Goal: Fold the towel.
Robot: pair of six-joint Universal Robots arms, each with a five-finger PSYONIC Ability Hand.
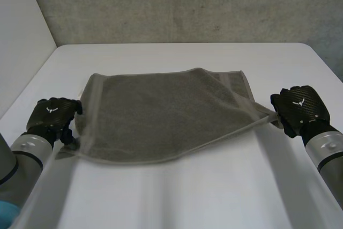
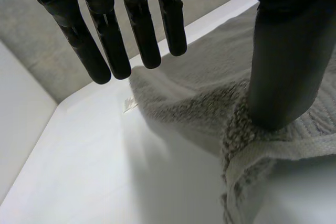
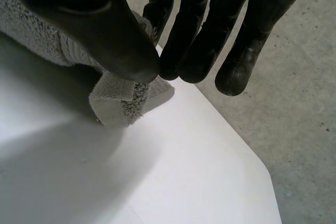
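Grey towel [image 1: 166,116] lies spread on table [image 1: 177,197], no fold yet. At near-right corner, right hand [image 1: 300,108] pinches cloth betw. thumb & fingers; at near-left corner, left hand [image 1: 51,113] presses w/ thumb, fingers straight, off cloth. Whole fold remains.

Open table [image 1: 177,197] around towel [image 1: 161,116]
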